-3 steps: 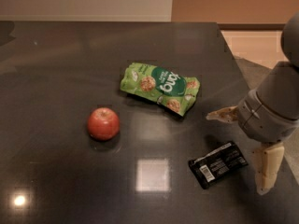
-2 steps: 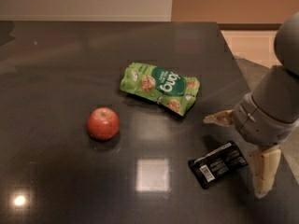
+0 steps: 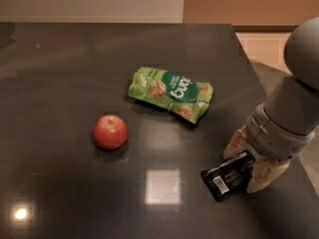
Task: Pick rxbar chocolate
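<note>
The rxbar chocolate (image 3: 227,177) is a small flat black wrapper with a white barcode patch. It lies on the dark table (image 3: 60,63) near the front right. My gripper (image 3: 242,170) has come down over the bar's right end. Its two tan fingers (image 3: 263,175) stand apart, one on the far side of the bar and one on the near side. The jaws are open and straddle the bar. The near finger hides the bar's right tip.
A green snack bag (image 3: 172,92) lies in the middle of the table, behind the bar. A red apple (image 3: 110,132) sits to the left. The table's right edge (image 3: 261,83) runs close behind the arm, with floor beyond it.
The gripper has moved down and left onto the bar's right end. Its fingers now stand closer together, on either side of the bar. The bar, bag and apple have not moved.
</note>
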Robot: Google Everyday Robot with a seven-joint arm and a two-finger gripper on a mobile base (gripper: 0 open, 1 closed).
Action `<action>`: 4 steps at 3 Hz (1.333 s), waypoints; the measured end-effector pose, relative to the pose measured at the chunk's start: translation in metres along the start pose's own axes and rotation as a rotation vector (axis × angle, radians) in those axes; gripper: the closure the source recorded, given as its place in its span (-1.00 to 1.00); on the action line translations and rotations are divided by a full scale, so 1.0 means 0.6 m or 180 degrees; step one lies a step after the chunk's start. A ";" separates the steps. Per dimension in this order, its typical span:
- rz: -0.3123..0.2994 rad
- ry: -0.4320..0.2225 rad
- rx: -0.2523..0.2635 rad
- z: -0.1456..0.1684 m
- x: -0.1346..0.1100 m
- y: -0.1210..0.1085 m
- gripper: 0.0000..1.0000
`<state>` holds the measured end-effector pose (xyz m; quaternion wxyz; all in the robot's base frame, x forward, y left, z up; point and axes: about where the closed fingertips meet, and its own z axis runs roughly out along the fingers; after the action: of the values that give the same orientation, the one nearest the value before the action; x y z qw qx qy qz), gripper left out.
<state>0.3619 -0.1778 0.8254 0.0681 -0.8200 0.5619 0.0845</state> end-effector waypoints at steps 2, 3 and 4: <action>0.0048 -0.0021 -0.0044 -0.001 0.003 -0.001 0.77; 0.0147 -0.0098 -0.0019 -0.015 0.009 -0.009 1.00; 0.0287 -0.0241 0.0037 -0.044 0.012 -0.023 1.00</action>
<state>0.3793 -0.1848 0.8496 0.0902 -0.7897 0.5958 0.1152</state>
